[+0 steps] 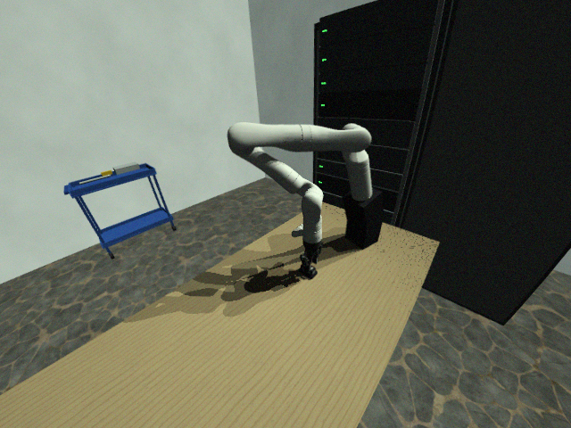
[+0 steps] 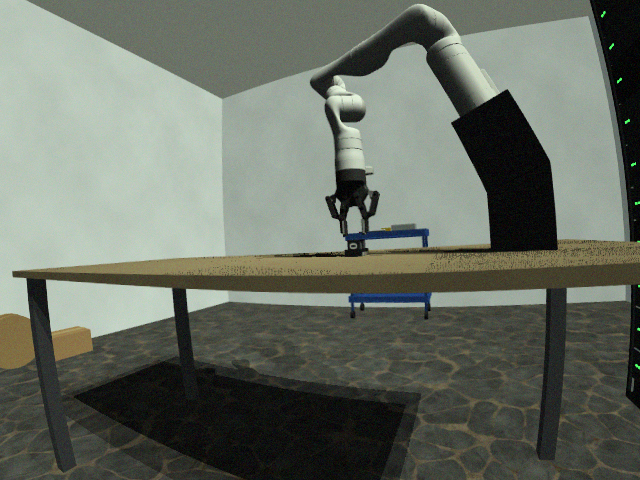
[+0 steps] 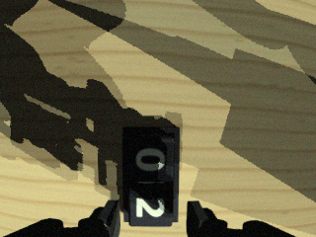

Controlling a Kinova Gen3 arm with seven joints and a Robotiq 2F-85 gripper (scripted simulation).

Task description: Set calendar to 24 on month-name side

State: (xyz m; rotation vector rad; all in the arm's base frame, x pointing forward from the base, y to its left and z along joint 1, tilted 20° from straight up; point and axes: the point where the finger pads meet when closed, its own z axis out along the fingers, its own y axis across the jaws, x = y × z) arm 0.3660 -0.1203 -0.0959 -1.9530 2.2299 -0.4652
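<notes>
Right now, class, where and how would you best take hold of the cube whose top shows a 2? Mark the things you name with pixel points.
I would grip the 2 cube (image 3: 149, 208) by its two opposite sides, coming straight down from above. In the wrist view the open gripper (image 1: 308, 267) (image 2: 354, 233) (image 3: 153, 215) has one finger beyond each side, while the 0 cube (image 3: 150, 160) sits against another side, likely blocking a grip there.
</notes>
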